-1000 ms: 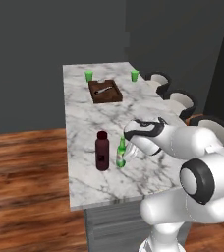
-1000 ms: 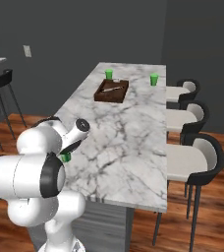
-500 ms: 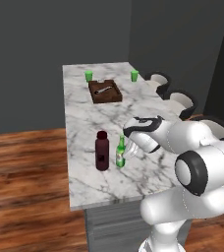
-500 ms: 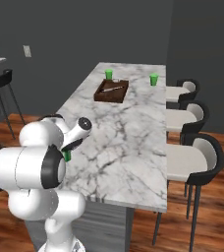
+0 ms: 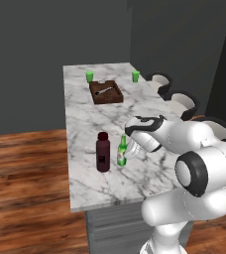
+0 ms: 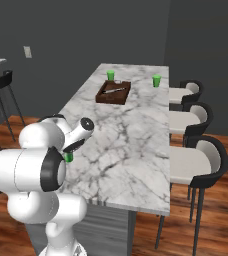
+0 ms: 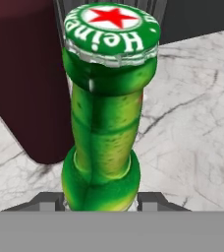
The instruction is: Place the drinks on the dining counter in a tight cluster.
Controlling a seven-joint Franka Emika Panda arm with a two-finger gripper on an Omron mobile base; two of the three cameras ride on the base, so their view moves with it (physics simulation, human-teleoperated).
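In the hand view, the green glass bottle (image 7: 104, 133) stands upright right in front of the camera, its crown cap printed with a red star, and the gripper (image 7: 100, 201) has one dark finger tip (image 7: 45, 201) on each side of the bottle's lower body, pressed against the glass: the fingers are clenched on this bottle. Just behind it to the left rises the wide dark maroon bottle (image 7: 28, 83), very near the green one; whether the two touch cannot be told.

From the left base view, the gripper (image 5: 127, 151) reaches in from the right to the green glass bottle (image 5: 121, 151), which stands on the dining counter (image 5: 85, 119) near its close end, with the maroon bottle (image 5: 103, 152) just beside it on the left, upright and capped. In the right base view, a bit of green (image 6: 68, 157) shows under the arm's wrist at the counter's near left edge (image 6: 136, 165).

Farther along the marble top sits a brown tray (image 5: 106, 93) with a small metal utensil lying in it. Beyond that stand two small bright green cups (image 5: 89, 76), well apart, one by each long edge. White chairs with dark frames (image 6: 196, 160) line the counter's right side.
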